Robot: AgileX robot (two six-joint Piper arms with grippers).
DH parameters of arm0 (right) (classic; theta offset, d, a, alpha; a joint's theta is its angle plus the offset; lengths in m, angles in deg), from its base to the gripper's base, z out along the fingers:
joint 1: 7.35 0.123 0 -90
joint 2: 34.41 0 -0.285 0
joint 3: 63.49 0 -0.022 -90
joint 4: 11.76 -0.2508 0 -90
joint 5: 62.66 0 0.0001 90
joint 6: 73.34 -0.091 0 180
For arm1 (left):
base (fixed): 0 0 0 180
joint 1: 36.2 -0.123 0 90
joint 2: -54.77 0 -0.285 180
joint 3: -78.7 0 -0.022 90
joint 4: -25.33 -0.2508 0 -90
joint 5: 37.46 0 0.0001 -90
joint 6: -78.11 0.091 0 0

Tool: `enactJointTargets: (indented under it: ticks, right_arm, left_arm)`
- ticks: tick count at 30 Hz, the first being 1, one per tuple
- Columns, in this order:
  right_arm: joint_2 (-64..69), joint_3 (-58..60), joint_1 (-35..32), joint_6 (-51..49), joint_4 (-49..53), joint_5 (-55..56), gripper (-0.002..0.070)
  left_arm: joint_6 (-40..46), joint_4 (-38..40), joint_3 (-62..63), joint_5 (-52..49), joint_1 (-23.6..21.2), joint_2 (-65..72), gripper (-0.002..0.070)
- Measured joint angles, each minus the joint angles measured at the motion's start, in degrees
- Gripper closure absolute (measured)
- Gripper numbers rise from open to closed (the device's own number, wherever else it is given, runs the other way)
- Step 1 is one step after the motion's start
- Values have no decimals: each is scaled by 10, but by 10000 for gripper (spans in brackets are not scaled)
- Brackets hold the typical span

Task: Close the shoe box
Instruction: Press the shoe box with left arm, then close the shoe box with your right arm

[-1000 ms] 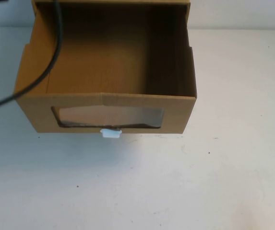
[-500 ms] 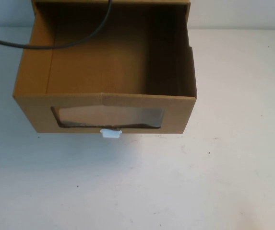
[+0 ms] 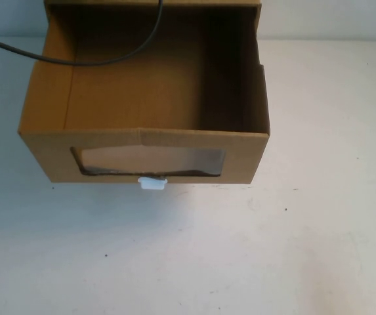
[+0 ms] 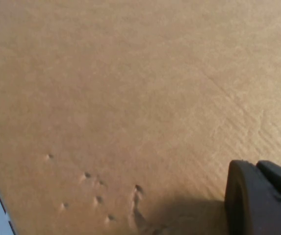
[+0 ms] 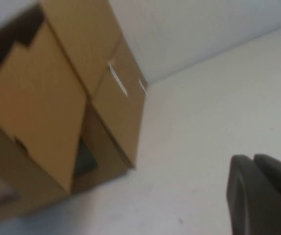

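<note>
Shoe box (image 3: 145,108): drawer pulled out, tab (image 3: 153,183) below window.
Left gripper (image 4: 260,198): close against cardboard; jaw state indeterminable.
Right gripper (image 5: 263,196): beside box; jaw state indeterminable.

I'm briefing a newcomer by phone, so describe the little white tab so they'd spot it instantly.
Start at the open brown shoe box on the white table. On its front panel, under the clear window, sits the white tab, the only white piece on that panel. The left hand is close against cardboard; the right hand hangs beside the box.
</note>
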Motion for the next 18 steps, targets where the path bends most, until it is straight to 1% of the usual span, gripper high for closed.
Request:
enactJointTargets:
  ticks: [3,5,7,10,12,18]
  right_arm:
    - [0,0,0,7,-102,49,689]
    - [0,0,0,7,-137,65,689]
    - [0,-7,0,6,-155,40,689]
    - [11,-62,0,6,-159,-66,688]
    - [54,-122,0,6,-143,-147,687]
    - [282,-315,0,20,-53,-388,687]
  left_arm:
    - [0,0,4,-3,0,1,677]
    - [0,0,4,-4,0,1,677]
    - [0,0,4,-4,0,1,677]
    - [0,0,4,-4,0,1,677]
    - [0,0,4,-4,0,2,677]
    - [0,0,4,-4,0,2,677]
